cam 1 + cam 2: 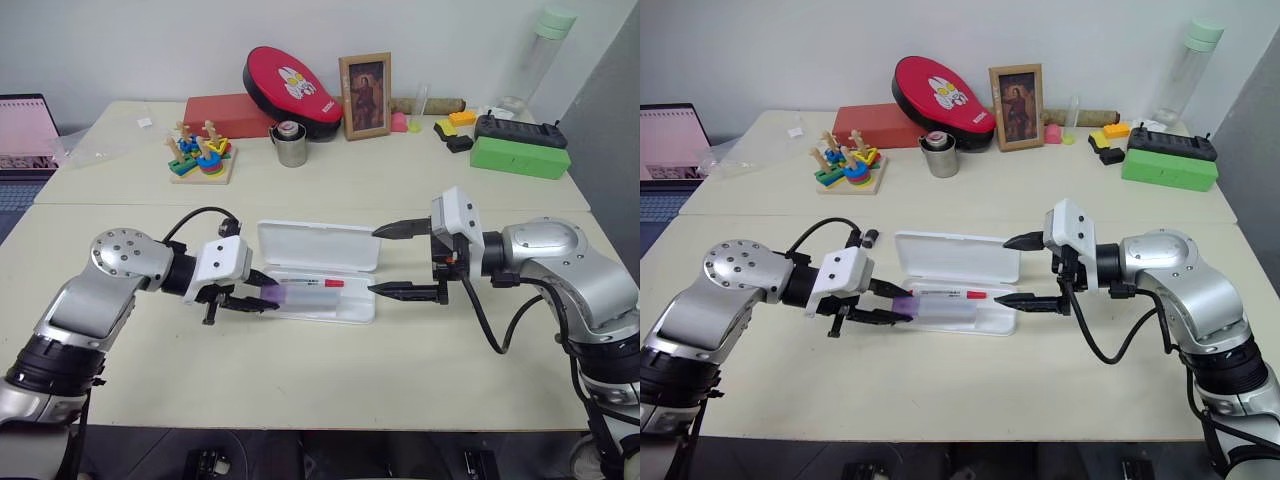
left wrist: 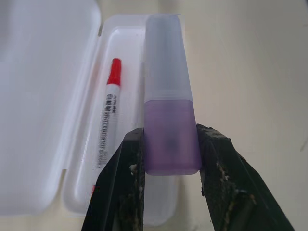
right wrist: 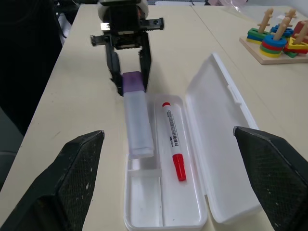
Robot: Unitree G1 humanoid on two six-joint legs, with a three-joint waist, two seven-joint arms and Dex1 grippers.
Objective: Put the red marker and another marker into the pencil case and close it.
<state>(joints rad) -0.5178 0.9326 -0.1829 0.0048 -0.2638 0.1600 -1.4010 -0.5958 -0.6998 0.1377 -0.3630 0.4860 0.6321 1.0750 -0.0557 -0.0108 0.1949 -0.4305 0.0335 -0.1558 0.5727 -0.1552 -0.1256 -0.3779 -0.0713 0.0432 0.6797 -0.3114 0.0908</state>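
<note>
We see the pencil case [image 1: 330,285] lying open in the middle of the desk [image 1: 400,350], its lid [image 3: 219,130] folded back toward the far side. The red marker [image 3: 172,139] already lies in the tray, so we judge that part done.

Our left gripper [image 2: 168,168] has its fingers [image 2: 122,178] closed on the purple end of the lavender marker [image 2: 168,96], whose pale cap end reaches out over the near side of the tray, parallel to the red marker. We cannot tell whether it rests on the tray or hangs just above it. This second marker is at the case but not yet let go.

Our right gripper [image 1: 405,262] hovers at the right end of the case, its fingers spread wide and holding nothing, one at the lid's right edge and one at the tray's.

What we take to be left: releasing the lavender marker into the tray, drawing the left gripper clear, then swinging the lid over and pressing it shut.
</note>
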